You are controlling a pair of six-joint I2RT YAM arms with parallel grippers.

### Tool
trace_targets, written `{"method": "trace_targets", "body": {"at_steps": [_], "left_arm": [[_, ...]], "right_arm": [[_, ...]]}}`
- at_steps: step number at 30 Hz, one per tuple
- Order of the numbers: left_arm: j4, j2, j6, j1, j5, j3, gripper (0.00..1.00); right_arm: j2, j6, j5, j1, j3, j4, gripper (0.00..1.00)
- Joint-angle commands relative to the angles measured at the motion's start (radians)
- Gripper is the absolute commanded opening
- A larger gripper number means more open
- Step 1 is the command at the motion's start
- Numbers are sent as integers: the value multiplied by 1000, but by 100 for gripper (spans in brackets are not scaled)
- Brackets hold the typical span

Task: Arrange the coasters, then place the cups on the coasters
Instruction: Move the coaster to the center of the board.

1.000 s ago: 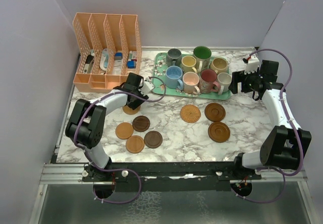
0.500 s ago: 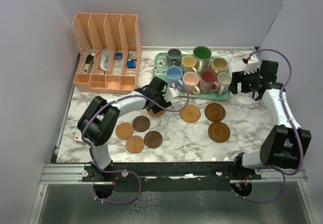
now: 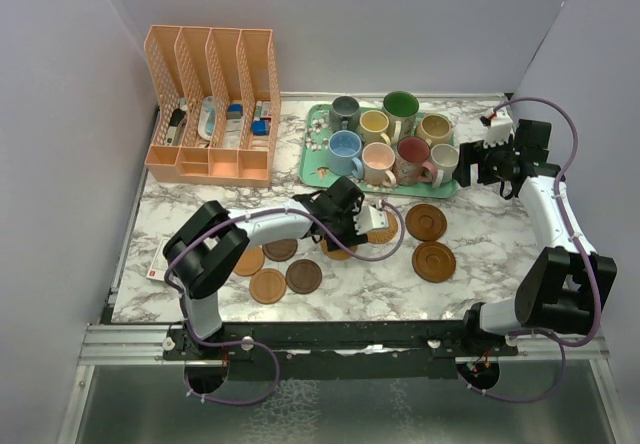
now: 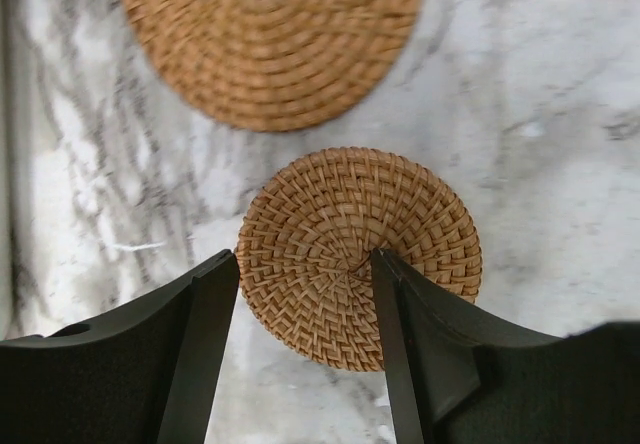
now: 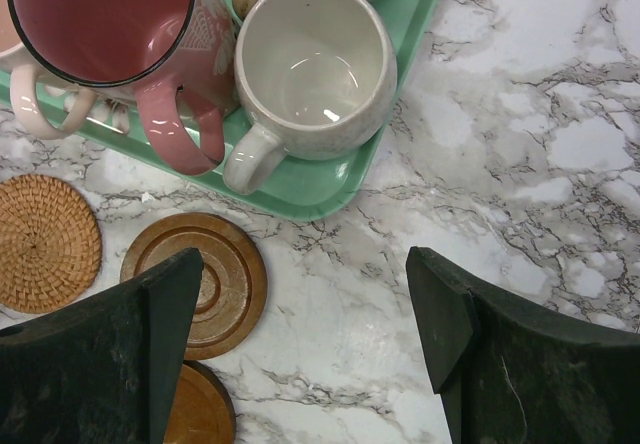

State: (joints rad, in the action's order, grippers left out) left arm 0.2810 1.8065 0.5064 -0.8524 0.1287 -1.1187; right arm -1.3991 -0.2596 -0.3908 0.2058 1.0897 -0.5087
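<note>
Coaster (image 4: 330, 229) — at left gripper (image 4: 303, 261) fingertips

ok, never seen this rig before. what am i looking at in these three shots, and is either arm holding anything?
Two small robot arms are bolted at the near edge of a marble table. The wide picture comes from a fixed camera above and behind them. The two close-ups come from a camera on each wrist, looking down past that arm's own black fingers.

On the table are a teal tray carrying eight mugs, round coasters lying loose in front of it, and an orange file rack at the back left.

The left pincer straddles a small woven coaster, beside a second woven one. I cannot tell whether it grips it. The right pincer is open and empty, hovering by the tray's corner near the cream mug.
</note>
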Motion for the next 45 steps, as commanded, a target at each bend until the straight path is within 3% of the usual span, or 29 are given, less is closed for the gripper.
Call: {"method": "trace_targets", "body": {"at_steps": [1,11,25,45], "left_arm": [[192,22,-25,-78,149,55,59],[233,69,-30,-170,186,-19,59],[230,257,-18,-219,227,-271,58],[125,302,-63,-218,101,-327,57]], "right_arm": [[-2,-13,1,1,13,1,84],[-1,-15,-1,0,15,-2,84],[-6,-17,4,1,13,-2,84],[-10,-12,1,1,15,-1,84]]}}
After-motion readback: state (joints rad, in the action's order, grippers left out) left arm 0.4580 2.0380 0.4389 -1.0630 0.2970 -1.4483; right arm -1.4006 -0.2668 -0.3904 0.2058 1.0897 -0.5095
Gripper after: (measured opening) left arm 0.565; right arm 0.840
